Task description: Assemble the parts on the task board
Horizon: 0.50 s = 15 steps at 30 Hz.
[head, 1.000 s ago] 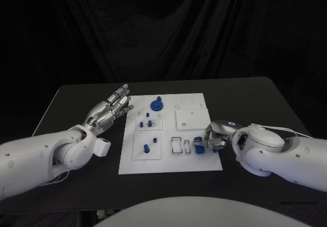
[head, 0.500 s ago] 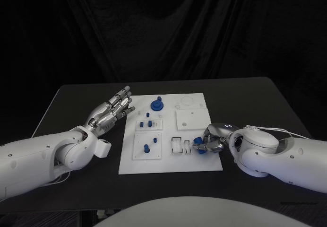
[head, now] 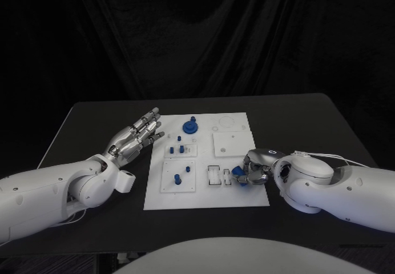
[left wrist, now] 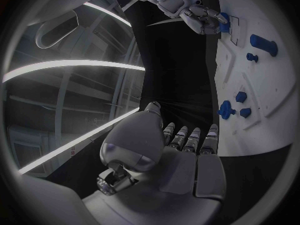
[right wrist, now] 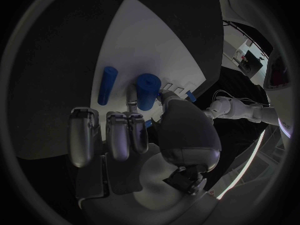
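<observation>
Right robot hand [head: 255,172] grips blue part [right wrist: 148,91] at board's [head: 238,197] right edge; left robot hand [head: 134,137] open.

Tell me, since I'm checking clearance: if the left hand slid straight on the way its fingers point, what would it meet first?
Probably the task board by its far left corner: the left hand lies open beside that edge, fingers aimed away and slightly inward. Height above the table is unclear.

The board [head: 206,197] is set mid-table [head: 99,114] — left hand [head: 136,136] at nine o'clock, right hand [head: 257,170] at four.
</observation>
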Available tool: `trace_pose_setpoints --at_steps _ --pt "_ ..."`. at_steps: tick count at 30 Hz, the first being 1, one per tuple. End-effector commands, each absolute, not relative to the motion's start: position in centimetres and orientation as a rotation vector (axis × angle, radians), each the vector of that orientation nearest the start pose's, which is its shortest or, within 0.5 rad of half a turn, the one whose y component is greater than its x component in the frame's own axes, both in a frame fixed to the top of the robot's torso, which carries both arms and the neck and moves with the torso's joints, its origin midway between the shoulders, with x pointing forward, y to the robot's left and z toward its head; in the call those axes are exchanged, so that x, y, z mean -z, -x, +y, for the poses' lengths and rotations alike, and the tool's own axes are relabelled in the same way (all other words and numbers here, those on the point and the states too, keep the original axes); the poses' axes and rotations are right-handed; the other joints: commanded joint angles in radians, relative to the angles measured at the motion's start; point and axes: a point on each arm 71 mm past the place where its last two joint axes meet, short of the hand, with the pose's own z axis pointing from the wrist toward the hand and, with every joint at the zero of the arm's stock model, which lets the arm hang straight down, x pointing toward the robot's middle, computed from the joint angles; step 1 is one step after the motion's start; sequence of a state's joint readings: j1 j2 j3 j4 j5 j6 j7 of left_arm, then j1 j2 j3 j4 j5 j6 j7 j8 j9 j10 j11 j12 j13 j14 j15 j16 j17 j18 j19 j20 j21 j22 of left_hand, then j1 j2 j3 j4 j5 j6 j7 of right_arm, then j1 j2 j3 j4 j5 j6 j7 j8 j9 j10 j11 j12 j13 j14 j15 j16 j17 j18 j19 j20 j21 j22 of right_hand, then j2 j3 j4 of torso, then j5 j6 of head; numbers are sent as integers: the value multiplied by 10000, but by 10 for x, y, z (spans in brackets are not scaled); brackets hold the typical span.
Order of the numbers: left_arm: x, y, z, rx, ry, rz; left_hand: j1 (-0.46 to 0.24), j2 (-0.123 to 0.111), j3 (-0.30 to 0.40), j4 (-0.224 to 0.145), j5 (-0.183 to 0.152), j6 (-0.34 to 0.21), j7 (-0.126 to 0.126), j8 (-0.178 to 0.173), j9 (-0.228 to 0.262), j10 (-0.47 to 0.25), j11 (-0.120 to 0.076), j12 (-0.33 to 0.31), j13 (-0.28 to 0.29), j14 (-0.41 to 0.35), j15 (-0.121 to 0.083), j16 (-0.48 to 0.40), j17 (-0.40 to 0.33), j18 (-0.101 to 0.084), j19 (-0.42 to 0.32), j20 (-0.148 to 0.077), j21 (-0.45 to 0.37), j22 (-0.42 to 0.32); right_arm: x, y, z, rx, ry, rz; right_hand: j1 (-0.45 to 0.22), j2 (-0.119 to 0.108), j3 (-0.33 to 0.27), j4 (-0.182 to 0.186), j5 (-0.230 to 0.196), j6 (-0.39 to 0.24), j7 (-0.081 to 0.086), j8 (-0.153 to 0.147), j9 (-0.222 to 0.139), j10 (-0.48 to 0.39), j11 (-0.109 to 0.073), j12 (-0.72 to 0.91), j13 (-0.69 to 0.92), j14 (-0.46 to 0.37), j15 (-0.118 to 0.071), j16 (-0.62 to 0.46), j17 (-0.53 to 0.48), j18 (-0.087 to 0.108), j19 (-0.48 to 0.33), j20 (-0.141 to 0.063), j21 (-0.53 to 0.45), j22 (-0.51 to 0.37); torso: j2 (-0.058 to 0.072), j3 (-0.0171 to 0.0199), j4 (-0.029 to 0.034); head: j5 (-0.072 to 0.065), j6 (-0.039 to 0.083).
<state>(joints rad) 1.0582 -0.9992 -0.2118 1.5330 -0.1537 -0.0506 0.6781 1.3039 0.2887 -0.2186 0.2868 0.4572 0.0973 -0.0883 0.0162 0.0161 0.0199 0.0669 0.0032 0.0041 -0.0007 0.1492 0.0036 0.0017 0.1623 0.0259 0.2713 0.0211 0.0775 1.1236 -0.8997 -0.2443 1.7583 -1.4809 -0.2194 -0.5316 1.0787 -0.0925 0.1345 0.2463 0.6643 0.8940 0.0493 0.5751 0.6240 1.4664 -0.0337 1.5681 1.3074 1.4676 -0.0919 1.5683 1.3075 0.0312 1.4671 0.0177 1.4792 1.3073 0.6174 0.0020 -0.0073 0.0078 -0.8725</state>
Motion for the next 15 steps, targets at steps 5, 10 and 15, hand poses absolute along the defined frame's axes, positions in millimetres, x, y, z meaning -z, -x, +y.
trace_pose_setpoints --at_steps 5,10,15 --pt "271 -413 270 17456 9361 14602 129 3 64 11 41 16 90 13 12 3 75 19 11 7 89 -36 -17 169 53 16 40 15 286 -385 -191 -4034 284 21387 507 -77 1014 -788 1947 -416 -140 213 456 1044 -21 27 2634 996 -34 -48 2466 -53 610 -26 -32 2291 4 3 -3 27 -2" --pt "272 -413 270 17436 9387 14647 139 5 80 13 47 31 162 15 14 2 100 19 11 7 102 -36 -17 168 57 24 44 20 285 -385 -193 -4785 -907 21294 200 -143 1389 -868 2858 -570 -170 584 949 1044 -49 27 2634 1001 -53 -38 2487 -67 637 -40 26 2311 -1 6 -10 45 -2" --pt "273 -413 270 17420 9413 14691 141 6 86 13 50 37 186 16 15 0 108 18 11 7 107 -36 -17 168 58 25 45 21 283 -385 -196 -5403 -2090 21121 -117 -158 1573 -832 3149 -687 -200 823 1297 1044 -76 27 2634 996 -80 -49 2460 -70 647 -63 46 2316 -2 3 -8 61 -2"
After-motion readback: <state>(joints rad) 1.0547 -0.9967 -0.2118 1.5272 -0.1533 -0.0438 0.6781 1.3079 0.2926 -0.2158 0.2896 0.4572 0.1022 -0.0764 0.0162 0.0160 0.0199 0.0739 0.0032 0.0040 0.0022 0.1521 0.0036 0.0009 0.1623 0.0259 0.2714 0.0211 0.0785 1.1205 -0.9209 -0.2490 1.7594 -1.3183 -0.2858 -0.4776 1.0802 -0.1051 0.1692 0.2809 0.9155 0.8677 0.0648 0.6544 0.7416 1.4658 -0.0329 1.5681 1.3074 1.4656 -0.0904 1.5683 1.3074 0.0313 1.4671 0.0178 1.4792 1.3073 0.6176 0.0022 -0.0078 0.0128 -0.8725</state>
